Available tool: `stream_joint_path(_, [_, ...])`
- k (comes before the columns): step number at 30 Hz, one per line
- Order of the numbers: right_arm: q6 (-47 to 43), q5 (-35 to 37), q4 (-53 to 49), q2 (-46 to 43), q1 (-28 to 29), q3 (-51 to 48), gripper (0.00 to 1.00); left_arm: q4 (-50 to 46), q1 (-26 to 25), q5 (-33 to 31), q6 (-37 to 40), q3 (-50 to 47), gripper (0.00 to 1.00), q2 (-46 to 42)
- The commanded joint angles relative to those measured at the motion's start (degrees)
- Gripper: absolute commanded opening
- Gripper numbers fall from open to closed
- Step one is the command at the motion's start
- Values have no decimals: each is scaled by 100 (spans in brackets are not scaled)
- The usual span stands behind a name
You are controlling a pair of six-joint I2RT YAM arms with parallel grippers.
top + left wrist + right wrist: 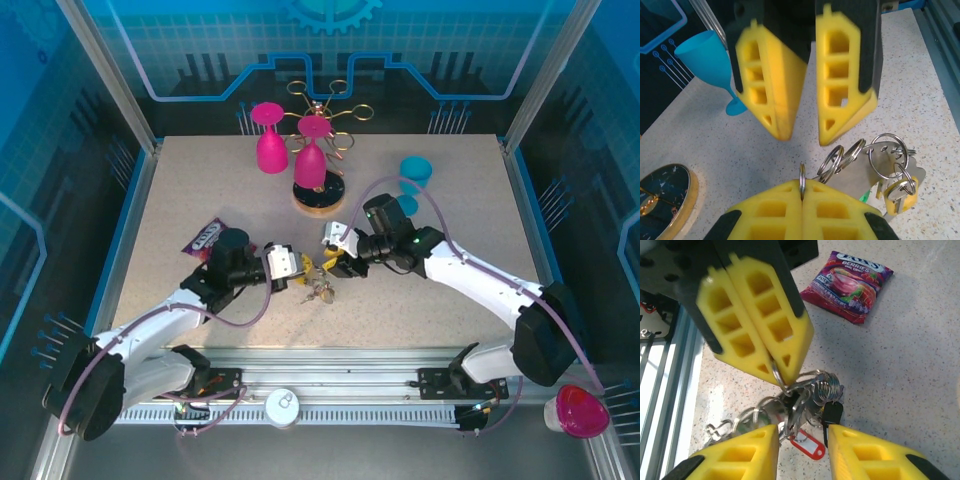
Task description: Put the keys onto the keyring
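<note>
- Keys (320,291) hang as a small bunch above the table (450,220), between the tips of both arms. From above the bunch is too small to separate ring from key.
- Left gripper (801,187) is closed. A thin metal ring, the keyring (802,175), stands between its yellow fingertips. It is seen edge-on, so its full width is hard to judge.
- The right wrist view shows the left gripper (782,371) coming from the top of the picture, pinching the keyring (775,372) at the very tip. The keys (805,400) spread under it in a tangle of rings. A red tag (807,445) and a black tag (832,412) are clear in this view.
- Right gripper (802,435) is open. Its two fingers stand apart at the lower edge, cut off by the frame, and the bunch sits just beyond the gap. I cannot tell if a finger touches it.
- The left wrist view gives the right gripper (805,136) from the front, jaws apart, above the speckled surface. The keys (895,182) are to the right of the pinched ring, with a yellow tag (902,197) partly hidden behind metal.
- This view also has a blue glass (707,52) at the left and the rack base (665,192), cut off by the frame.
- A candy packet (847,285) lies well apart from the bunch.
</note>
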Motion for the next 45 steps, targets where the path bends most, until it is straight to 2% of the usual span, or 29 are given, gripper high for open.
stream_joint_path(1, [303,89,714,-58,-26,-268,32,739,65,369,-147,-111,0,-183])
stream_joint_path(9, [418,-290,1092,36,167,-465,36,928,110,495,-255,-189,0,-123])
stream_joint_path(14, [722,-404,1664,160,338,-685,38,1172,119,530,-415,-241,0,-44])
stream_joint_path(20, [1009,-215,2215,263,388,-871,38,1328,144,586,-515,-272,0,-5])
stream_joint_path(28, [1014,114,2305,192,379,-1004,27,1392,154,589,-549,-287,0,-21])
stream_joint_path(34, [922,404,2337,192,378,-1121,32,1573,189,557,-693,-322,0,-30])
stream_joint_path(41, [1030,315,2847,71,378,-1339,28,1623,222,550,-769,-314,0,-4])
stream_joint_path(45, [1143,119,3140,39,354,-1430,32,1634,224,561,-802,-303,0,4])
